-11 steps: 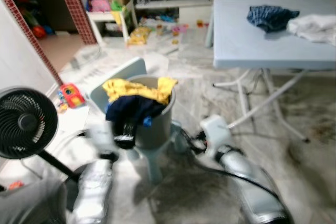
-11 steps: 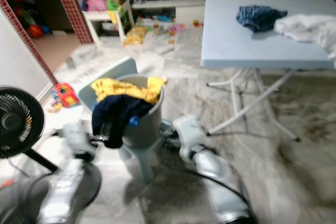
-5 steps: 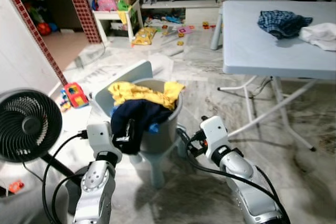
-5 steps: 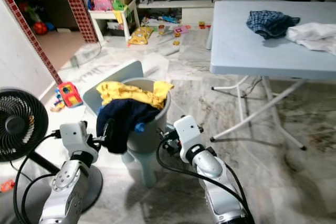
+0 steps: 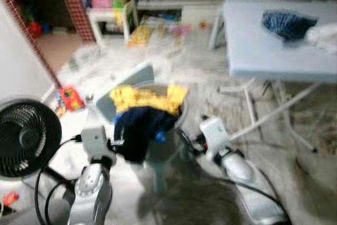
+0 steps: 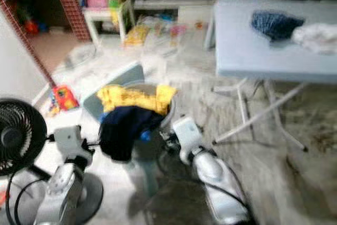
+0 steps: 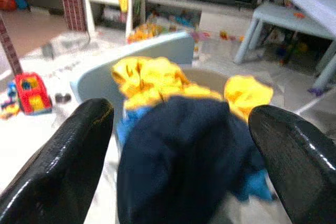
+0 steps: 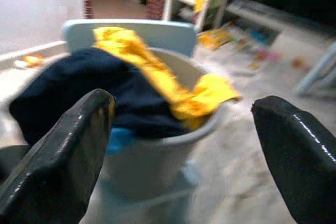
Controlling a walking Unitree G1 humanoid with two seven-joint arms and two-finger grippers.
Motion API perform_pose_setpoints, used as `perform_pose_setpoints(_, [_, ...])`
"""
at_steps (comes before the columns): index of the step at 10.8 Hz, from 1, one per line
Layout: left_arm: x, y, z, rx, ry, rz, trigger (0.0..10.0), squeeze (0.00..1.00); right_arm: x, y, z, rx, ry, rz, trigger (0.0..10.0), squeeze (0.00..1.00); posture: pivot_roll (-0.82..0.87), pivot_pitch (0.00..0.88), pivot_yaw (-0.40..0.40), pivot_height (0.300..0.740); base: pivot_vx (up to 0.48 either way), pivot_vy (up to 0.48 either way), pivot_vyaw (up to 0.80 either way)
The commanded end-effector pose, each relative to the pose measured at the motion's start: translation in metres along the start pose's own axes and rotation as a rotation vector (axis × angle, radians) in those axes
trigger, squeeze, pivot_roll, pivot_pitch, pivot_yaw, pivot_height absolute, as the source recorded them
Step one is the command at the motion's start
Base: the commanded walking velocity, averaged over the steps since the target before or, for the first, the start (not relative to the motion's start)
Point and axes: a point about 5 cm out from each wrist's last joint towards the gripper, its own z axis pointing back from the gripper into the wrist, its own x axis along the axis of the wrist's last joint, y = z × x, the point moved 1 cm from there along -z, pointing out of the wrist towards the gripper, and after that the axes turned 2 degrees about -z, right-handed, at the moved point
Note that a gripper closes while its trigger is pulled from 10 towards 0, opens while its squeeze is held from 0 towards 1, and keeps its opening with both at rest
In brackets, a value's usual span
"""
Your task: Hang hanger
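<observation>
A grey laundry basket [image 5: 167, 143] stands on a small pale blue chair on the floor before me. A yellow garment [image 5: 148, 98] lies across its top, and a dark navy garment [image 5: 138, 130] hangs over its near rim. My left gripper [image 5: 119, 144] is held just left of the basket, open, with the navy cloth [image 7: 184, 150] ahead of its fingers. My right gripper [image 5: 192, 142] is close to the basket's right side, also open, and faces the basket wall [image 8: 157, 156]. Neither holds anything.
A black floor fan [image 5: 26, 138] stands close at my left. A light blue folding table [image 5: 263, 51] at the right carries a plaid cloth [image 5: 287, 25] and a white cloth [image 5: 324, 35]. A red toy [image 5: 68, 98] lies beyond the basket.
The whole picture has shaken and is blurred again, so the camera moved. Both grippers stay on either side of the basket, still open.
</observation>
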Motion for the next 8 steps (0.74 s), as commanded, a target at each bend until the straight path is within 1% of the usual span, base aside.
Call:
perform_pose_setpoints(1, [-0.002, -0.001, 0.002, 0.002, 0.006, -0.003, 10.0, 0.00, 0.008, -0.009, 0.002, -0.047, -0.045, 0.035, 10.0, 0.00, -0.18, 0.000, 0.060, 0.740, 0.292, 0.296, 0.00])
perform_pose_setpoints(2, [-0.002, 0.003, 0.005, 0.013, 0.005, -0.014, 10.0, 0.00, 0.007, -0.018, 0.006, -0.087, -0.050, 0.031, 10.0, 0.00, -0.17, 0.000, 0.058, 0.740, 0.281, 0.292, 0.00])
perform_pose_setpoints(3, [0.000, 0.006, 0.006, 0.027, -0.009, -0.019, 10.0, 0.00, 0.007, -0.028, 0.009, -0.133, -0.054, 0.033, 10.0, 0.00, -0.17, 0.000, 0.056, 0.740, 0.000, 0.000, 0.00])
perform_pose_setpoints(5, [0.003, 0.008, 0.007, 0.033, -0.024, -0.045, 10.0, 0.00, 0.007, -0.037, 0.011, -0.172, -0.061, 0.049, 10.0, 0.00, -0.16, 0.000, 0.052, 0.740, 0.000, 0.000, 0.00])
perform_pose_setpoints(6, [0.007, 0.011, 0.008, 0.037, -0.038, -0.081, 10.0, 0.00, 0.011, -0.045, 0.012, -0.222, -0.084, 0.143, 10.0, 0.00, -0.15, 0.000, 0.047, 0.740, 0.000, 0.000, 0.00])
perform_pose_setpoints(7, [0.009, 0.012, 0.009, 0.033, -0.055, -0.099, 10.0, 0.00, 0.012, -0.050, 0.014, -0.255, -0.092, 0.163, 10.0, 0.00, -0.14, 0.000, 0.038, 0.740, 0.000, 0.000, 0.00])
perform_pose_setpoints(8, [0.013, 0.014, 0.010, 0.047, -0.081, -0.123, 10.0, 0.00, 0.013, -0.063, 0.018, -0.328, -0.096, 0.176, 10.0, 0.00, -0.11, 0.000, 0.005, 0.740, 0.000, 0.000, 0.00])
